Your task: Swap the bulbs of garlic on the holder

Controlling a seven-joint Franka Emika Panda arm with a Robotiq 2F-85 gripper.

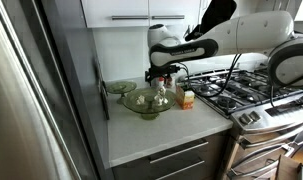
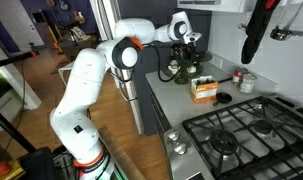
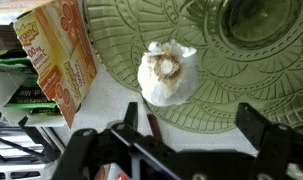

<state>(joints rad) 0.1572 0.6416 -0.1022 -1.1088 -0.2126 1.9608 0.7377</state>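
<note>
Wrist view: gripper (image 3: 191, 120) spread wide, holding nothing, poised just short of a bulb of garlic (image 3: 166, 72). Bulb whitish, papery, brownish at centre, lying on the broad outer rim of the holder (image 3: 111, 30), pale green patterned glass, near the orange carton (image 3: 53, 50). Judged step: approach for a pick. Next move: advance, straddle the bulb, close gently

Opposite-facing exterior views of counter (image 1: 163, 135); wrist view close above holder (image 3: 121, 40).

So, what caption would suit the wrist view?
Open gripper hovering over a garlic bulb on a green glass bowl, carton beside.
</note>
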